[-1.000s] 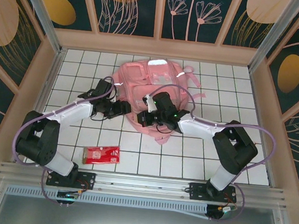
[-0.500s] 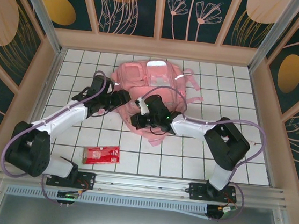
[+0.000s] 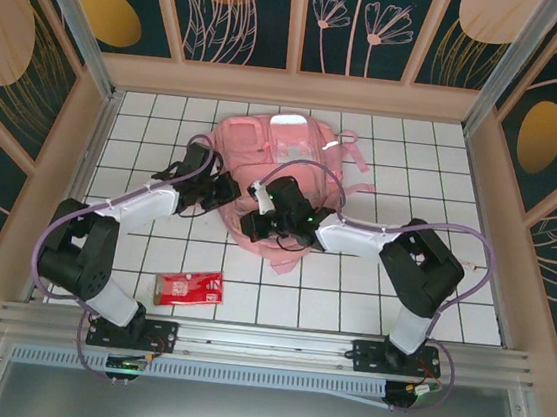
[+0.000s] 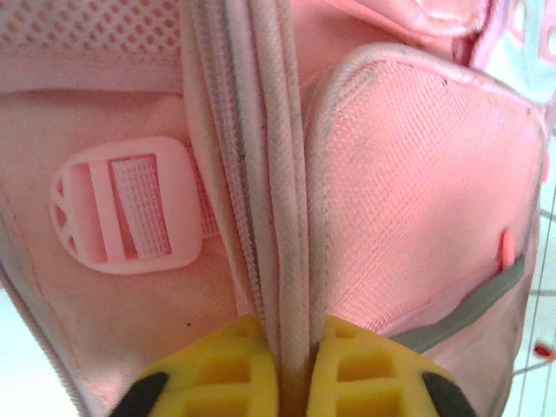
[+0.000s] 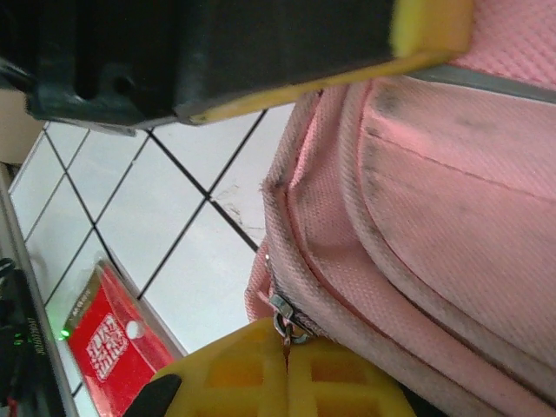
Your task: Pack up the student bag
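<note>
Pink fabric is what my left gripper (image 4: 294, 369) bites now: half a second ago its jaws stood apart just beside the bag, and they have since come together on the piped seam (image 4: 278, 174) that runs next to the zip. The yellow pads (image 4: 221, 369) press on that ridge from both sides with no gap left, so I read it as a firm pinch, not a closure on air.

My right gripper (image 5: 287, 369) has not changed. It is closed, with the small metal zip pull (image 5: 281, 311) caught between its pads at the bag's near corner.

I see the student bag (image 3: 285, 154) lying flat on the white tiled table (image 3: 349, 297), towards the far middle, ahead of both arms. Its near edge is bunched where the two claws meet it. The left claw holds the left flank and the right claw the lower corner, close together.

For the task, I judge that the opening step is now set up, with one claw anchoring the fabric and the other on the slider. The zip looks shut along the stretch I can see. Nothing seems packed yet, and the red packet (image 3: 189, 287) lies on the tiles near the left arm's base, well apart from the bag.
</note>
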`<action>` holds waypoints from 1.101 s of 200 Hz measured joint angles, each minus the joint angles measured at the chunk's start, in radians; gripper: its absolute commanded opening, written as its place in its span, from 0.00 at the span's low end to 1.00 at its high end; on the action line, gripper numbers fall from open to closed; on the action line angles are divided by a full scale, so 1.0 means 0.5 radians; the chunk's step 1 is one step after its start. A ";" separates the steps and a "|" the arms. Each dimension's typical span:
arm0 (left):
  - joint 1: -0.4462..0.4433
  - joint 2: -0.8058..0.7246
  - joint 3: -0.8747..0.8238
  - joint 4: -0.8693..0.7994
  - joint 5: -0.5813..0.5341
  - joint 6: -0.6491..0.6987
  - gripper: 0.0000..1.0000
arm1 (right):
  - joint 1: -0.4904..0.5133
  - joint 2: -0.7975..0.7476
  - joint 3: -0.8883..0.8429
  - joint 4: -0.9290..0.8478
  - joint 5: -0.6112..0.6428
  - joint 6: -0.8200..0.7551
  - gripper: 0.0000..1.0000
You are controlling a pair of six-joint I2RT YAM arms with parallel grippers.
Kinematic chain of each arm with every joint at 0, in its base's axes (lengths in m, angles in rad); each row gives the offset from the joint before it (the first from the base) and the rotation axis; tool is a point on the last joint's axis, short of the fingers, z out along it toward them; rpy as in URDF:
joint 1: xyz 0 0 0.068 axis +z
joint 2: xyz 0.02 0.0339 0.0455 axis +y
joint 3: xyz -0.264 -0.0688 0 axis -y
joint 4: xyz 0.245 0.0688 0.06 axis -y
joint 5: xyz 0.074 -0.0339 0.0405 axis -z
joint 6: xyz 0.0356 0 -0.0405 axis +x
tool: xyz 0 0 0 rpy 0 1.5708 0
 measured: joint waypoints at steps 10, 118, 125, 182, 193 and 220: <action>0.024 0.001 0.010 -0.023 0.047 0.066 0.00 | -0.009 -0.060 -0.037 -0.037 0.027 -0.023 0.00; 0.487 0.712 0.898 -0.671 0.414 1.014 0.32 | -0.227 -0.449 -0.314 -0.309 0.371 -0.124 0.00; 0.514 0.700 0.900 -0.669 0.401 1.012 0.38 | -0.178 -0.414 -0.262 -0.300 0.354 -0.123 0.00; 0.581 -0.157 0.321 -0.652 0.166 0.849 0.58 | 0.099 0.090 0.301 -0.278 0.202 -0.131 0.00; 0.551 -0.269 0.214 -0.649 0.146 0.819 0.99 | 0.118 0.151 0.372 -0.272 0.193 -0.139 0.00; 0.485 -0.305 0.028 -0.632 0.150 0.763 0.99 | 0.131 0.195 0.416 -0.262 0.150 -0.150 0.00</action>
